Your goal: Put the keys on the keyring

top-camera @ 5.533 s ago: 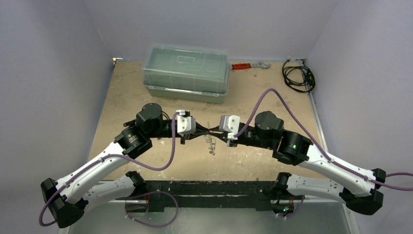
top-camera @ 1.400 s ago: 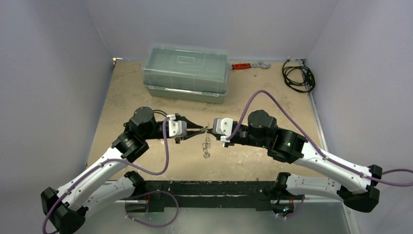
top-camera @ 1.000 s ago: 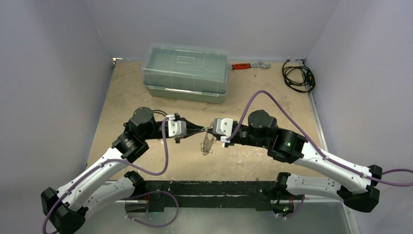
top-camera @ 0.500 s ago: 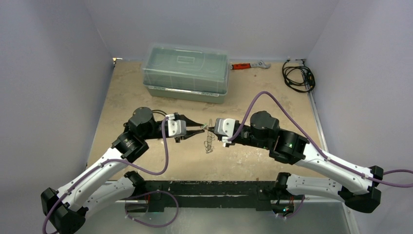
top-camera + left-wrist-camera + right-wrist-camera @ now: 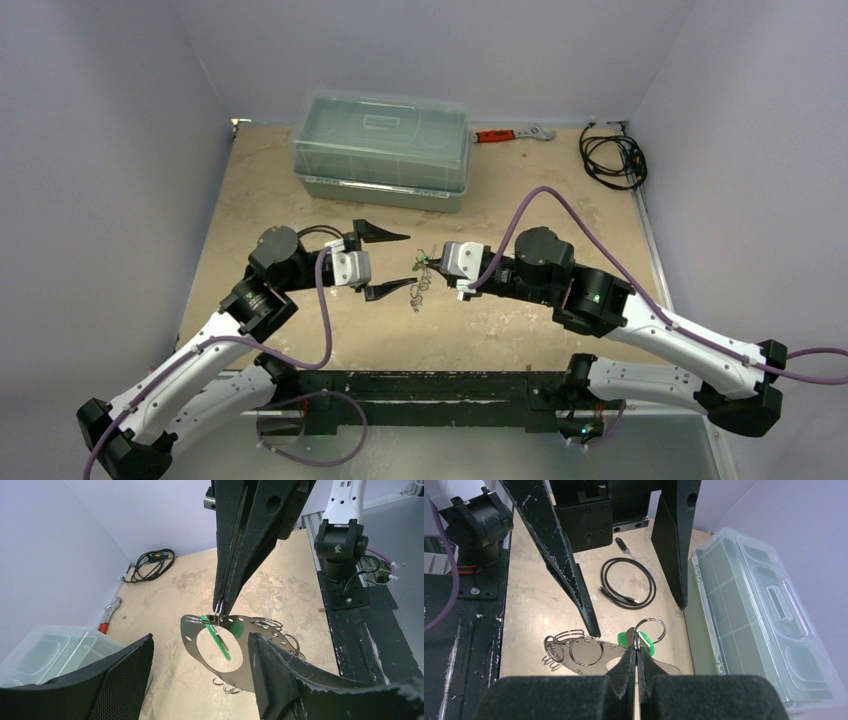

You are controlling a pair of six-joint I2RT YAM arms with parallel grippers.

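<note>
Keyring: we see thin silver wire loops [image 5: 420, 283] joined to a flat, shiny oval tag [image 5: 190, 639]. A green key [image 5: 628, 639] sits by the top loop.
Place: it hangs in the air over the table [image 5: 560, 330], between the two grippers and in front of the clear plastic box [image 5: 382, 150].
Right gripper [image 5: 637, 652]: its fingers are pressed together on the top loop.
Left gripper [image 5: 385, 263]: its fingers stand wide apart, one on each side of the bundle, holding nothing.
Hard to tell: we cannot separate any silver keys from the loops. The right gripper's fingers cover the tag's near end, and from above the bundle is too small to read.
</note>
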